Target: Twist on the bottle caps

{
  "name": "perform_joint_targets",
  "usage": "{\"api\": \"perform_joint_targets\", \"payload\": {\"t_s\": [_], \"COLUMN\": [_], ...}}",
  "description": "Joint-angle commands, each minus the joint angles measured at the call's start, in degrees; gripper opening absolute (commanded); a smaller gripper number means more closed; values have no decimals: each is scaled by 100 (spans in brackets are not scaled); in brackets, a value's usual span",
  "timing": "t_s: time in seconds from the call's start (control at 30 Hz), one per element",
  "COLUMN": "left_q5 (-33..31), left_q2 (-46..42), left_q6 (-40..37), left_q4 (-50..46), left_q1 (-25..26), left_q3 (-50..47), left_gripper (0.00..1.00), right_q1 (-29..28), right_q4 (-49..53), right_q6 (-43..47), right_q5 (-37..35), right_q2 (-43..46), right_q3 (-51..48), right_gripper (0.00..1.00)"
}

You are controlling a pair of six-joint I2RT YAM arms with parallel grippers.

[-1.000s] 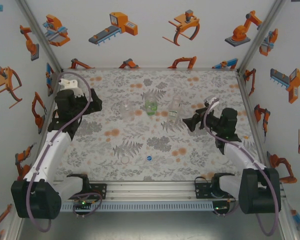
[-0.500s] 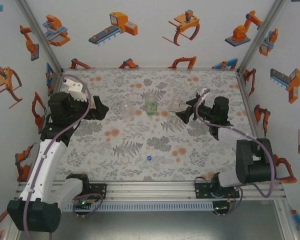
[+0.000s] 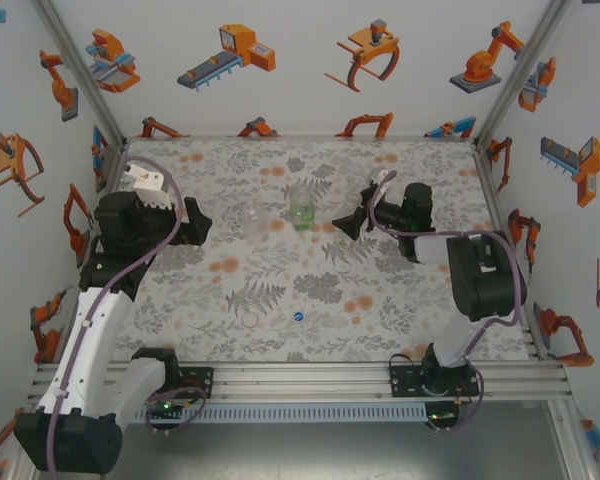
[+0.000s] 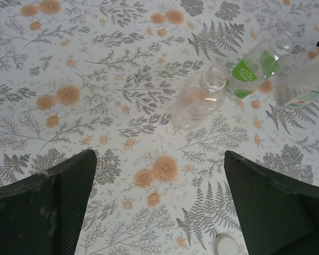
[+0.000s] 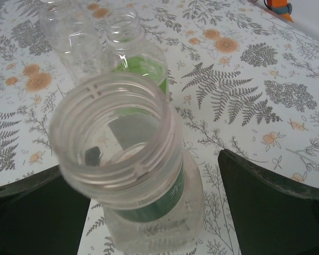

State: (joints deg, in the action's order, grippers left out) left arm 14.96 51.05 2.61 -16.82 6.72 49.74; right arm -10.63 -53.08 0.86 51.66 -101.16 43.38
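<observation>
— Left gripper [image 4: 159, 159]?
— Spread wide, near 1 clear bottle [image 4: 195, 100].
— Right gripper [image 3: 348, 222]?
— Straddling 1 labelled bottle [image 5: 149, 210], fingers apart, not gripping. Blue cap [image 3: 297, 316] lying toward table's [image 3: 280, 285] near edge, well apart from both.

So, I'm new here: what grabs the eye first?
An uncapped bottle looms in the right wrist view, its mouth up, between the open fingers of the right hand. A green-labelled bottle and a clear bottle, both capless, stand beyond it; a blue cap lies toward the near edge of the table.
</observation>
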Motion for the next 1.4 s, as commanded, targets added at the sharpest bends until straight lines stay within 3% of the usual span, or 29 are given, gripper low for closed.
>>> {"api": "perform_joint_targets", "payload": {"t_s": [0.0,0.33,0.57,0.8,1.0,1.37], "left_q5": [-11,84,128,134,198,1648], "left_q2": [4,96,126,160,191,-15], "left_q6": [-103,-60,-53,-42,-44,186], "left_q4": [-36,-33,-37,-34,-32,803], "left_q1": [-21,-26,-14,-13,-14,-13], "left_q3": [-53,-34,-34,-43,-34,-346], "left_gripper": [97,97,97,97,97,98], "right_q1": [-18,-20,-24,-35,-34,-82], "right_q4": [-932,-1079,-1200,-1290,-1425,-1166], "right_q6": [-290,-284,-319,-312,-344,-1229], "right_q5": [193,187,82,37,-90,-435], "right_q2": [-185,-390,-455,-531,-458,853], "right_q3": [76,-39,-154,-254,-337,-744], "right_gripper": [79,68,74,74,63,54]}}
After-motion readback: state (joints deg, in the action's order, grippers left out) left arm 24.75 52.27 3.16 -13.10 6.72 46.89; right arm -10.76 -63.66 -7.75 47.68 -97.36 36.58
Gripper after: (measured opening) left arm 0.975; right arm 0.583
